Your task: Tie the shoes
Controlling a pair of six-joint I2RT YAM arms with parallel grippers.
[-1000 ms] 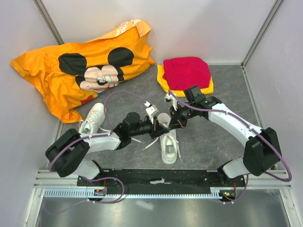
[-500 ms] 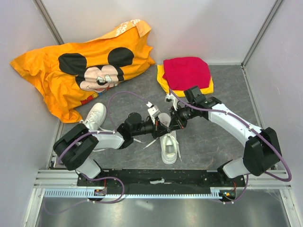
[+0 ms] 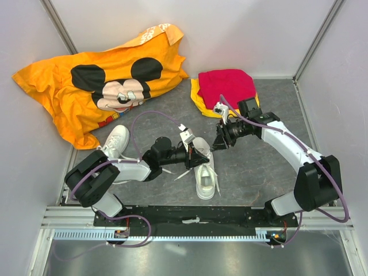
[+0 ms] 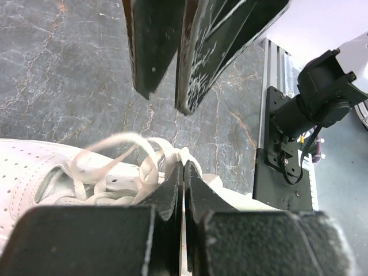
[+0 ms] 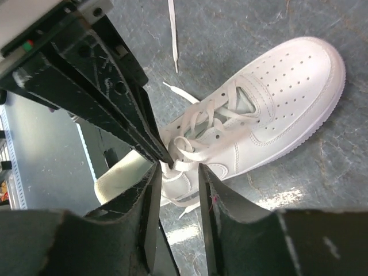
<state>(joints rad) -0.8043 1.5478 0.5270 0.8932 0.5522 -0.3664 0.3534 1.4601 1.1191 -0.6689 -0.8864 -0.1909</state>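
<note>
One white shoe (image 3: 206, 175) lies in front of the arms with its laces loose; it also shows in the right wrist view (image 5: 276, 103) and the left wrist view (image 4: 40, 178). My left gripper (image 3: 197, 155) is shut on a lace (image 4: 118, 144) at the shoe's tongue, and its tip (image 4: 184, 168) pinches the lace (image 5: 190, 150). My right gripper (image 3: 218, 143) hovers just to the right of the shoe, open and empty (image 5: 175, 172), and its fingers (image 4: 150, 52) hang above the lace loop. The second white shoe (image 3: 115, 142) lies to the left, untouched.
An orange cartoon-mouse shirt (image 3: 98, 80) lies at the back left. A red cloth (image 3: 225, 86) sits on a yellow cloth (image 3: 197, 99) behind my right gripper. A black rail (image 3: 195, 217) runs along the front. A loose lace end (image 5: 171, 34) trails on the floor.
My right gripper has drawn back and to the right, away from the shoe's laces. My left gripper has stayed at the shoe with the lace.
</note>
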